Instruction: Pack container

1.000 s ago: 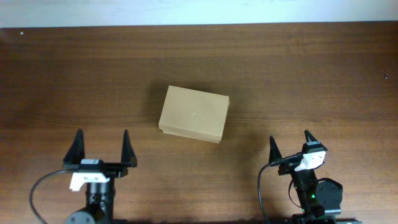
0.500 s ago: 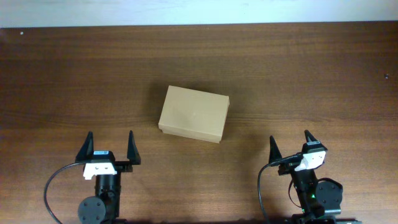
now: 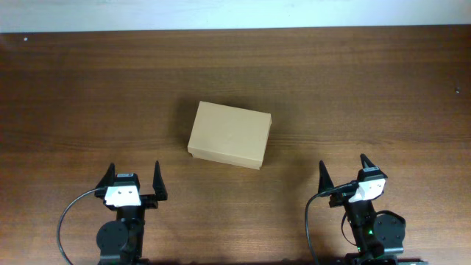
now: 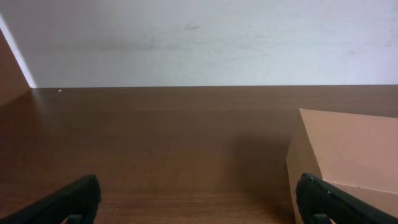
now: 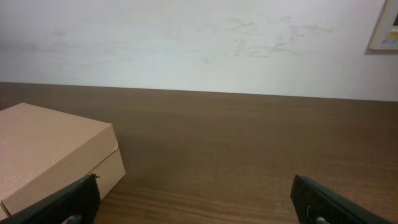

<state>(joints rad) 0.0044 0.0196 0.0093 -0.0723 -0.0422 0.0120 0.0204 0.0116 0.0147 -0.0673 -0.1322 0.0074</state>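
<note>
Okay, the box (image 3: 229, 135) sits near the middle of the bench (image 3: 368, 81), flat on the wood, lid on top. It is plain brown cardboard with no print I can see, turned slightly off square to the bench edges.

My left tool (image 3: 134, 168) is at the near edge, left of the box and well apart from it. Its fingers are spread wide and empty. My right tool (image 3: 342, 162) is at the near edge on the other side, also well apart from the box, and it is spread and empty too. From overhead it looks turned a bit, so one tip sits farther forward than the other.

In the left wrist view, two dark fingertips (image 4: 81, 199) poke up at the bottom corners with bare wood between them. The box shows at the right edge, one corner facing me, and part of it sits behind the right-hand tip. A pale wall (image 4: 199, 37) runs along the far side of the bench.

In the right wrist view, the tips are likewise at the two bottom corners, wide apart. The box is at the left, its lid seam visible along the near side. It is not touching either finger as far as I can tell.

A beige plate (image 5: 387, 25) on the wall is cut off at the top right, and I can't tell what it is. A black cable (image 3: 68, 221) loops beside the left arm's base, and another loops beside the right.
</note>
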